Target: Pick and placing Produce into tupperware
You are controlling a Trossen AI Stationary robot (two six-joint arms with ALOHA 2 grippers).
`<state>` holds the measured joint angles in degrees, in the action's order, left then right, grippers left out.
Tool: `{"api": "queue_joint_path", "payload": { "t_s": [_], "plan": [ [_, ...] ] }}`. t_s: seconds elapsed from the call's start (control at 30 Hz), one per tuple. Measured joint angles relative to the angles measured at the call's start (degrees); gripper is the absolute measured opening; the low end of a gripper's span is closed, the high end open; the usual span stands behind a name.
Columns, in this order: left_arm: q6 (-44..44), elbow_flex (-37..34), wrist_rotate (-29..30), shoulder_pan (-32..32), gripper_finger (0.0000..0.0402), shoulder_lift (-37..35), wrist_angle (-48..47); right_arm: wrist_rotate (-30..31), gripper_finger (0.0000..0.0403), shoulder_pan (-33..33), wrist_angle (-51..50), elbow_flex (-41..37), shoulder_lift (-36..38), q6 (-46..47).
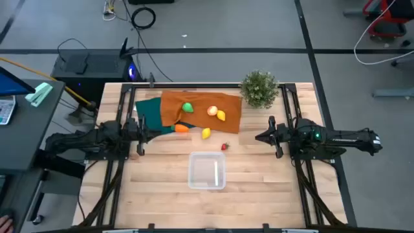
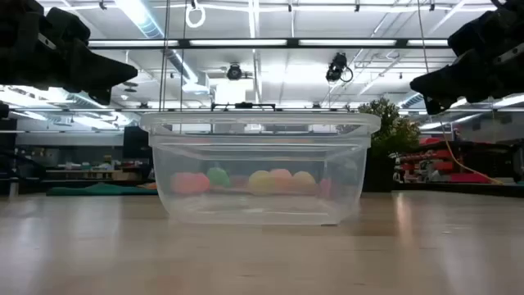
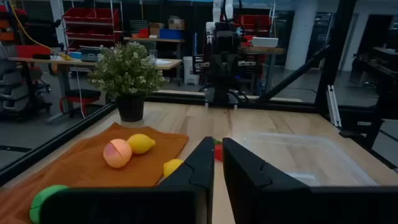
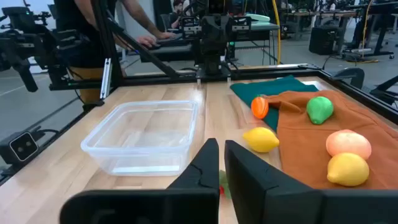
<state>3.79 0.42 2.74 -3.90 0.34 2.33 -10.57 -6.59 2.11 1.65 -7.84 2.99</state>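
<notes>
I have both claws, left (image 1: 140, 131) and right (image 1: 260, 137), nearly shut and empty, parked apart. Produce (image 1: 206, 114) sits between them on the cloth (image 1: 200, 103); tub (image 1: 207, 171) nearer, empty, so nothing's packed yet.

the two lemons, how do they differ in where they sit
One lemon lies on the orange cloth, close beside the apple. The other lemon lies off the cloth on the bare wooden table, nearer the tupperware. Both are yellow, similar in size, and outside the tupperware.
</notes>
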Motion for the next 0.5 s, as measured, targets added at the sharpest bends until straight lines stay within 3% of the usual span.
{"api": "queue_joint_path", "payload": {
  "t_s": [0.5],
  "plan": [
    [0.02,-0.02,0.0,0.0,0.0037,0.01,0.01,-0.02,0.0,0.0,0.02,0.0,0.0,0.0]
  ]
}}
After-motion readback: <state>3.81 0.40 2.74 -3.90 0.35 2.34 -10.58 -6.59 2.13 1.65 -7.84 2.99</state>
